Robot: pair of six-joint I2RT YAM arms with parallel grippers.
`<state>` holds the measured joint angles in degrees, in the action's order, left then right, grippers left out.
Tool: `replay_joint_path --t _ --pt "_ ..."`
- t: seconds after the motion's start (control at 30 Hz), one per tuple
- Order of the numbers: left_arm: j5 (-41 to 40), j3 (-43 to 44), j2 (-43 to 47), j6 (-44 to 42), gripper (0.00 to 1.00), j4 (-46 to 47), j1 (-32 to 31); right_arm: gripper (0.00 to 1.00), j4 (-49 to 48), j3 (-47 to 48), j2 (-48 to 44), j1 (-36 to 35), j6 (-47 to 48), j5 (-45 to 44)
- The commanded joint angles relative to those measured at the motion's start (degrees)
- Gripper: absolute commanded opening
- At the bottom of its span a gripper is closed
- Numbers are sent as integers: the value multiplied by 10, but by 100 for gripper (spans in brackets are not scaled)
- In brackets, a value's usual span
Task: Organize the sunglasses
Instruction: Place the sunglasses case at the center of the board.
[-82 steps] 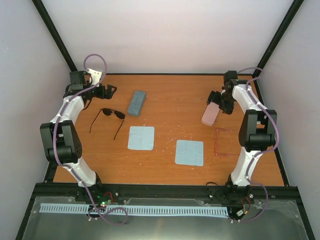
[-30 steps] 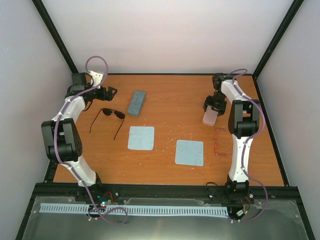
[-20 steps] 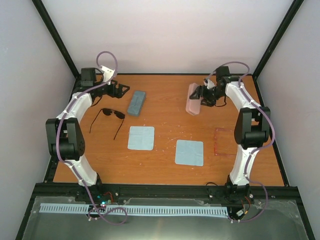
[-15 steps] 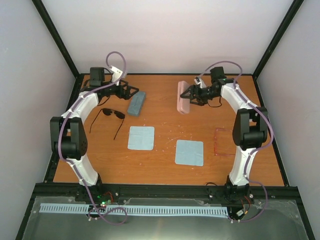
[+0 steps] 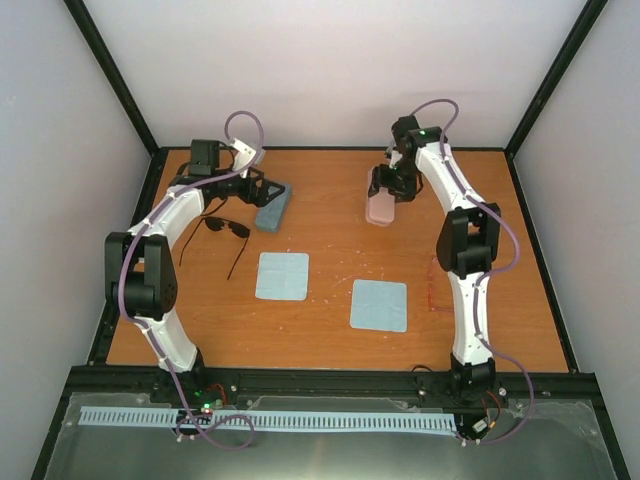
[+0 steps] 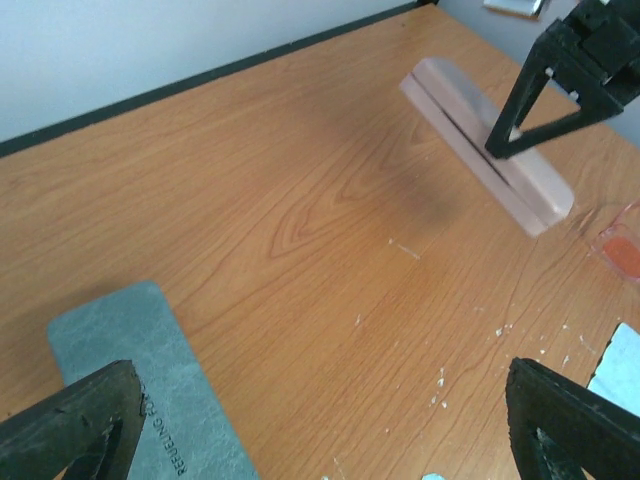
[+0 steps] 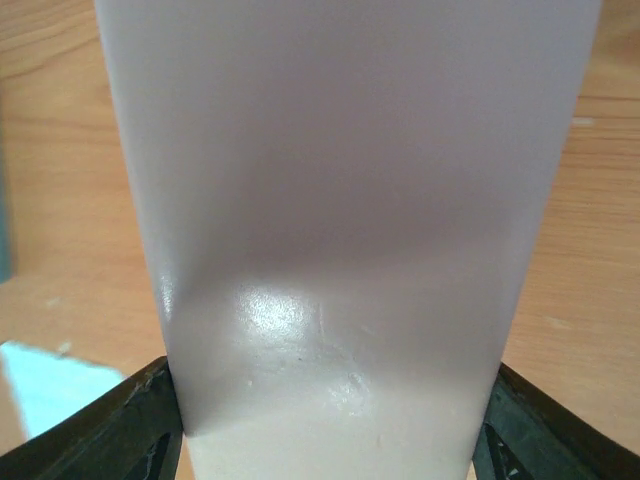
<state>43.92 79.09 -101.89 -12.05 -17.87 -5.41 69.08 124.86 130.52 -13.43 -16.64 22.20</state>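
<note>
The black sunglasses (image 5: 226, 228) are laid open on the table (image 5: 330, 240), just behind and outboard of the left gripper (image 5: 268, 188). The red pair (image 5: 436, 285) is seen well behind the right gripper (image 5: 390, 183), partly hidden by the right arm (image 5: 462, 245). The left jaws are spread wide over the blue-grey case (image 5: 272, 208). The pink case (image 7: 330, 200) is clamped in the right gripper, held clear of the wood.

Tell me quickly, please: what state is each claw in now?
Left claw: open, holding nothing.
Right claw: closed on the pink case.
</note>
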Motion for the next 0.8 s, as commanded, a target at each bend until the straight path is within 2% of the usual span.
replay_joint_path --t 0.0,0.13,0.33,0.53,0.63,0.77 --pt "-17 -13 10 -24 97 -17 -1 3 151 93 34 -35 -43 -200" --pt "-15 -16 4 -31 97 -27 -6 3 171 68 54 -60 -48 -241" --pt "-17 -28 8 -43 97 -34 -11 3 141 -16 61 -61 -95 -210" --pt "-23 -38 17 -44 97 -37 -12 4 103 -49 80 -62 -105 -184" --pt "-28 -44 19 -42 97 -37 -12 19 86 -62 83 -62 -103 -171" --pt "-35 -49 20 -38 96 -37 -12 59 79 -61 78 -62 -95 -158"
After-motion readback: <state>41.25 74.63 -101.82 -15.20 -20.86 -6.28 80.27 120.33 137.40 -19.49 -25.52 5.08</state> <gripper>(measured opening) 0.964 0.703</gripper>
